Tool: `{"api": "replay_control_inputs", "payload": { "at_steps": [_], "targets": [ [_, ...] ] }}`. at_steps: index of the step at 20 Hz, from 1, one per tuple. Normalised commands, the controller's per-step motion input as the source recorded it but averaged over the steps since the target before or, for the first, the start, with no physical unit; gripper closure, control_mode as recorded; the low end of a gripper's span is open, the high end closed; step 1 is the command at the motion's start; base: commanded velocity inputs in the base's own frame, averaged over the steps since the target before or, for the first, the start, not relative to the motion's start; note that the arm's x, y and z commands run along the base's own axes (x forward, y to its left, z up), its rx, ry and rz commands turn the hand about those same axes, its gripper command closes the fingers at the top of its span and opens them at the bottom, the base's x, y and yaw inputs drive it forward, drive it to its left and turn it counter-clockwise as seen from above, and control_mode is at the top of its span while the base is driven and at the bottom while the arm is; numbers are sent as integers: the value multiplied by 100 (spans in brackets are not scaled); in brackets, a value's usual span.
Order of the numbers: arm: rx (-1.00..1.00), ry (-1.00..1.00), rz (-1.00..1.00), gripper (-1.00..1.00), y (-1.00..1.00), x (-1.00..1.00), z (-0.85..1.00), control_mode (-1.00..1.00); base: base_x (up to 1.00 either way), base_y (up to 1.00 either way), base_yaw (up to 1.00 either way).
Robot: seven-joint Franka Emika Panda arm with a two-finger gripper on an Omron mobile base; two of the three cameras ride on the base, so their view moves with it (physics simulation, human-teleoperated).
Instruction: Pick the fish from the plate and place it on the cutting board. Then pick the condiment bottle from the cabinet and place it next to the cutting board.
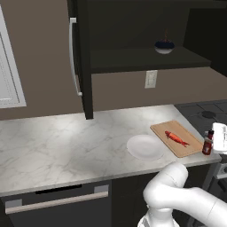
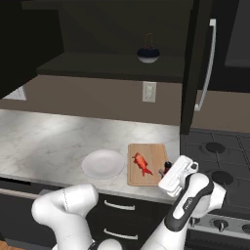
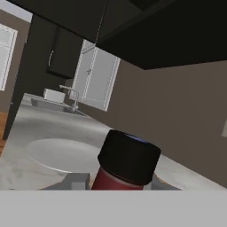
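One bottle in my grasp: my gripper (image 1: 212, 141) is closed on the condiment bottle (image 1: 207, 145), fingers held well apart by its red body, black cap toward my hand camera. The bottle stands upright at the counter's (image 1: 66, 146) front edge, just beside the near corner of the cutting board (image 1: 176, 138); whether its base touches the marble I can't tell. Just beyond my gripper the fish (image 1: 177, 138) lies flat on the board, roughly mid-board. Past the board, farther from my gripper, sits the plate (image 1: 145, 147), bare and white, close to the board's edge. Up and away from my gripper the cabinet (image 1: 142, 40) stands with its door (image 1: 80, 57) swung open, silver handle showing, and a dark blue bowl (image 1: 164, 46) rests on its shelf. On my gripper's other side is the stove (image 2: 219, 166).
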Motion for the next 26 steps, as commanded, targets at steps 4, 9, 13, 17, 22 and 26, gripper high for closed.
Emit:
{"api": "replay_control_inputs", "payload": {
  "at_steps": [4, 9, 13, 17, 22, 26],
  "targets": [
    [1, 0, 0, 100, 0, 0, -18, -100, 0, 0, 0],
    [0, 0, 0, 100, 0, 0, -25, -100, 0, 0, 0],
    [0, 0, 0, 100, 4, 0, -32, -100, 0, 0, 0],
    [0, 0, 0, -100, 10, -2, -37, -100, 0, 0, 0],
    [0, 0, 0, -100, 2, -2, -30, -100, 0, 0, 0],
    [0, 0, 0, -100, 0, 0, -26, -100, 0, 0, 0]
  ]
}}
